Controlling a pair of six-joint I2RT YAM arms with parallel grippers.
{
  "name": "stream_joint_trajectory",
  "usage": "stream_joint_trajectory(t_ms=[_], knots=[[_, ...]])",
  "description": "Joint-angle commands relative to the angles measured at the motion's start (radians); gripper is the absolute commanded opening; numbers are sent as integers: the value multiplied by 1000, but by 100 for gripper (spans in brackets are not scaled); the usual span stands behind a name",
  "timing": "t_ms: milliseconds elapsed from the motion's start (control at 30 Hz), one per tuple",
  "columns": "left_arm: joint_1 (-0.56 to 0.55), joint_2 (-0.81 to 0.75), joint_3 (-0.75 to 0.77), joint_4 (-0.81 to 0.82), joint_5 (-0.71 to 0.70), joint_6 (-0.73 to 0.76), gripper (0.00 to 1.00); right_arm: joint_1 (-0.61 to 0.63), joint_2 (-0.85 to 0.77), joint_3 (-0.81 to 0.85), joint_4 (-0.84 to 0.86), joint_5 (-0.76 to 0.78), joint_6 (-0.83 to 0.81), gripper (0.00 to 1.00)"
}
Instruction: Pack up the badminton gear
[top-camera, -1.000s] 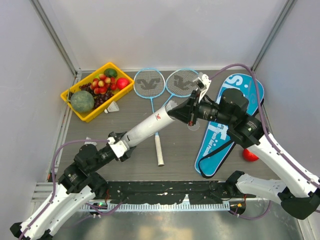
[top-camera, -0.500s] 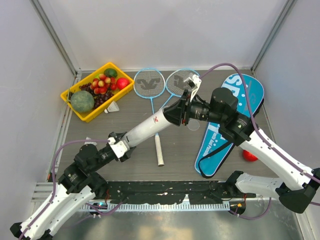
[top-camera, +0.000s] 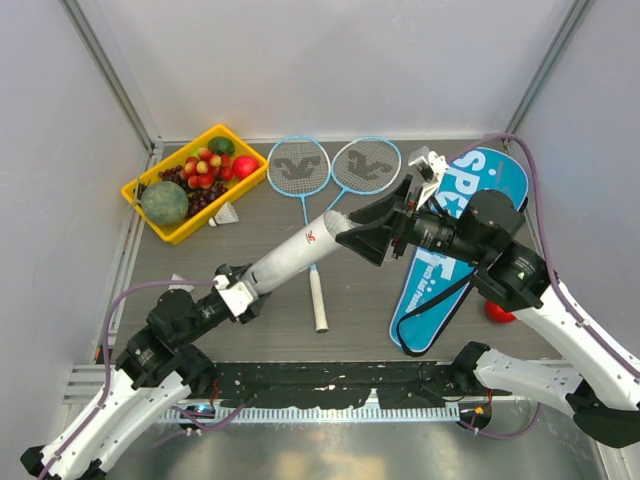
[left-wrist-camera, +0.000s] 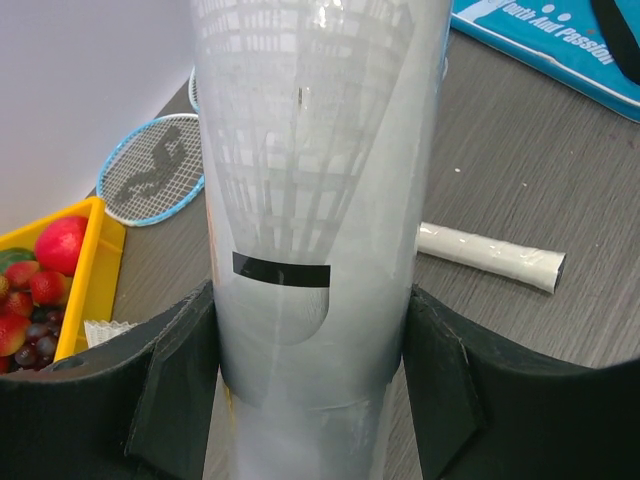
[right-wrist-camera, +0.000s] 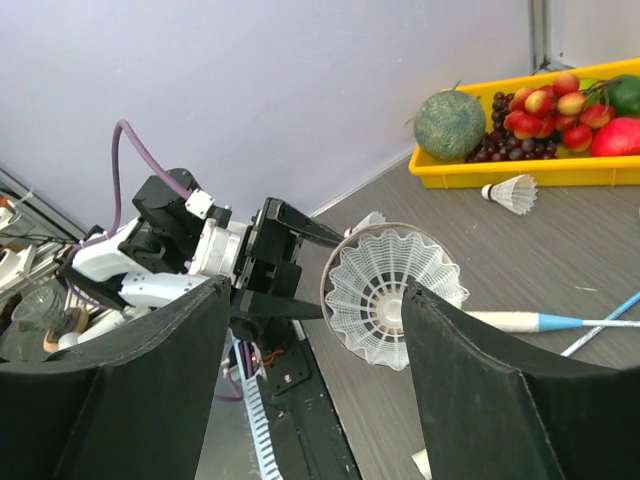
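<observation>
Grey tabletop (top-camera: 350, 320), pale walls round it.

Top view: left gripper (top-camera: 240, 295) clamps the low end of the white tube (top-camera: 295, 255), which slants up off the table. Right gripper (top-camera: 365, 235) is spread wide at the tube's upper mouth, holding nothing. Two rackets (top-camera: 298, 167) lie behind, blue bag (top-camera: 490, 175) at right, loose shuttlecock (top-camera: 228, 214) just beside the yellow tray (top-camera: 135, 195).

Left wrist: fingers (left-wrist-camera: 175, 390) touch both tube sides; packed shuttlecock (left-wrist-camera: 290, 190) shows thru the wall.

Right wrist: its skirt faces cam in the tube mouth, betw. open jaws.

Probably: feathers v. light and crush-prone, so take the loose one by its cork. Tube looks thin and slick; grip mid-body, gently.
</observation>
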Motion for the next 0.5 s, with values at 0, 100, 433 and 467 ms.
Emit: stream_joint_trajectory(t_ms=[0,100,433,467], knots=[[-1,-23,17,108,12,-1,16,5,2,40,-19,73,-17,73],[-1,-26,20,107,15,-4,15,5,44,65,-64,105,-47,73],[-1,-50,9,125,18,-4,15,4,114,79,-109,142,-77,66],[-1,-50,9,127,21,-4,15,4,124,77,-103,124,-72,65]])
